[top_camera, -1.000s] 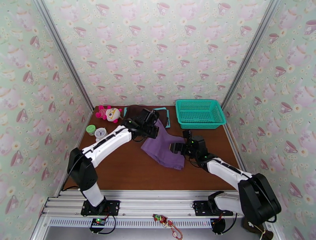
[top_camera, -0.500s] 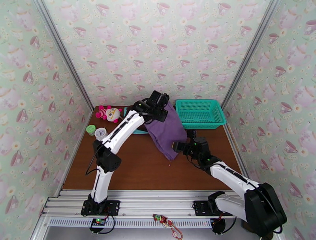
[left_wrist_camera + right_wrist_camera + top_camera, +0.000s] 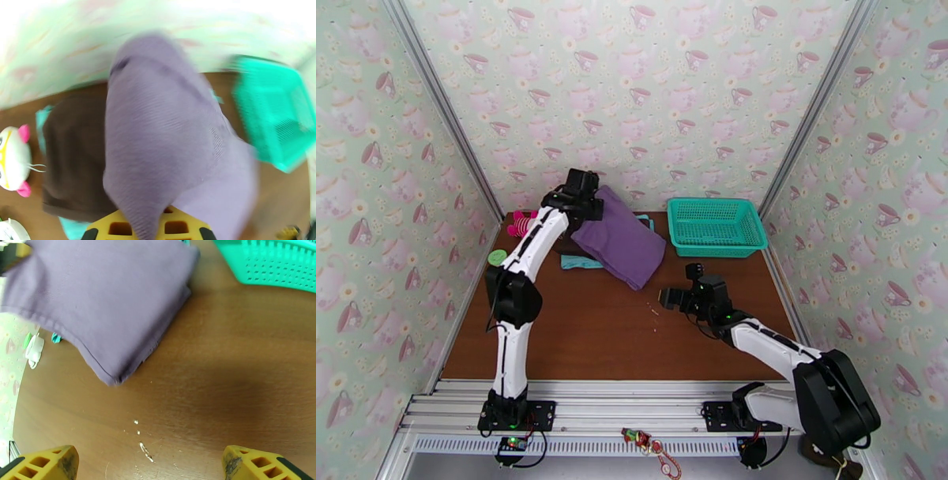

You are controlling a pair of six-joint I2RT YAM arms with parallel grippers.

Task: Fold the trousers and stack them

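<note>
Trousers point(image 3: 620, 241): purple, folded into a thick pad, hanging in the upper middle of the overhead frame, just left of the teal basket point(image 3: 711, 251). In the left wrist view I am seeing them draping in front of the dark brown garment point(image 3: 75, 158). The light teal cloth point(image 3: 581, 263) is peeking out under their left edge. Whether their lowest corner is touching the surface point(image 3: 577, 339) I cannot tell.

Left hand point(image 3: 592, 207): sitting high, above centre left in the overhead frame, pinching the top edge of the trousers, with cloth spilling out between its yellow fingers point(image 3: 103, 225).

Right hand point(image 3: 671, 298): hovering low at centre right of the overhead frame, spread wide and gripping nothing, apart from the trousers.

Plush toy point(image 3: 523, 224): lying at the surface's upper left.

White crumbs point(image 3: 144, 447): lying on the brown wood near the bottom centre of the right wrist frame.
</note>
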